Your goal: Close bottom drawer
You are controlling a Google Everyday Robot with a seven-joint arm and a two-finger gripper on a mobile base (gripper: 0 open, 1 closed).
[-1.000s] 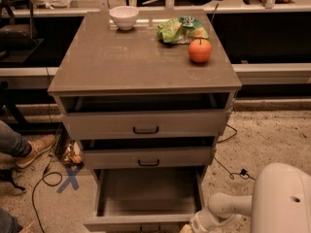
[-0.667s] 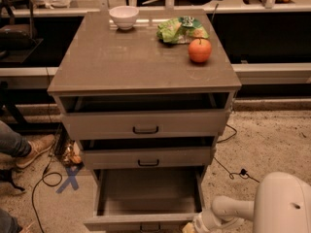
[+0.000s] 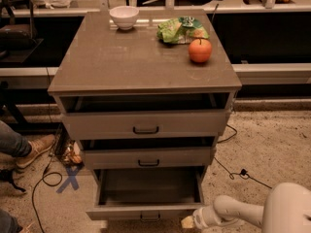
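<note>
The gripper [image 3: 187,222] sits low, just beside the right front corner of the bottom drawer [image 3: 146,211] (spread or closed, I cannot tell). This drawer is pulled far out, its tray floor bare. The middle drawer [image 3: 148,157] and top drawer [image 3: 146,124] stand slightly out. On the cabinet top [image 3: 121,62]: an orange fruit [image 3: 200,50], a green bag [image 3: 181,30], and farthest a white bowl [image 3: 124,17], inside hidden

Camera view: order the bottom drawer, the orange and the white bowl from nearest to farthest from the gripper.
The gripper sits low, towards the lower right of the view.
1. bottom drawer: pulled open, its front right corner beside the gripper.
2. orange: right side of the cabinet top.
3. white bowl: back left of that top.
</note>
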